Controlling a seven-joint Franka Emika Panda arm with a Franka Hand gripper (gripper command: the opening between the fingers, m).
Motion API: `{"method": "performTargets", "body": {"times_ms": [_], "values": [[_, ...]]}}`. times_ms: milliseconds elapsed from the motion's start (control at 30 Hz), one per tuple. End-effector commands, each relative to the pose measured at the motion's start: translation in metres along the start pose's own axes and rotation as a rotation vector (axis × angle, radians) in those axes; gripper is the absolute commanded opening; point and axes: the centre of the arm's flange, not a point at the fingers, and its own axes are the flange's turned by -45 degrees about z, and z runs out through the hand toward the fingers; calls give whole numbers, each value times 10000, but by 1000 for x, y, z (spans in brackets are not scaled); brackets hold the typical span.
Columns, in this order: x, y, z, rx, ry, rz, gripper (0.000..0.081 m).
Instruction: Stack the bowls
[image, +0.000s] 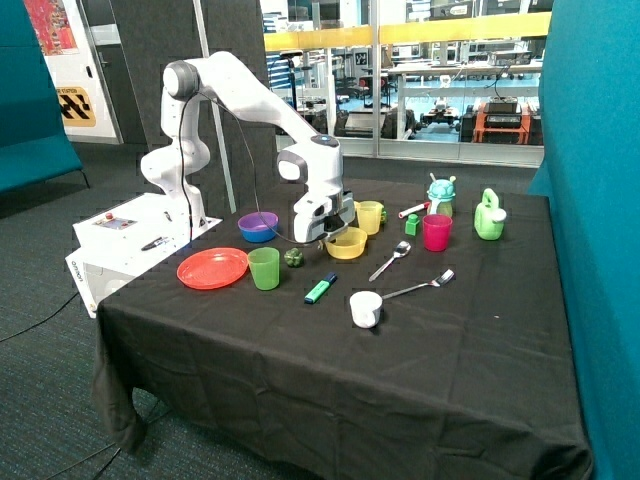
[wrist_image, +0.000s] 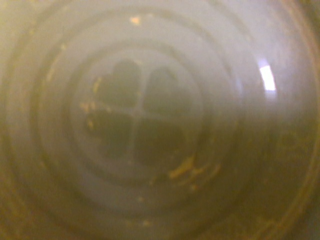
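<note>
The yellow bowl (image: 349, 244) sits on the black tablecloth near the middle of the table. My gripper (image: 327, 238) is down at the rim of this bowl, on the side facing the purple bowl. The wrist view is filled by the yellow bowl's inside (wrist_image: 145, 120), very close, with a clover-shaped mark in its base. The purple bowl (image: 258, 225) stands near the table's back edge by the robot base. Blue shows with it, so the blue bowl seems nested with it, but I cannot tell how.
A red-orange plate (image: 212, 268) and a green cup (image: 264, 268) stand in front of the purple bowl. A yellow cup (image: 370, 216), pink cup (image: 436, 232), white cup (image: 365, 308), a spoon, a fork, a green marker (image: 321, 288) and a green watering can (image: 489, 215) lie around.
</note>
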Motion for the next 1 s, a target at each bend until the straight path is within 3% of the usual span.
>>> {"method": "performTargets", "body": {"times_ms": [0,700,967], "values": [[-8,2,1,-17,51,-30,0],[-12,1,-3,-18,50,-328,0],[-19,3,-17,-18,50,-561,0]]}}
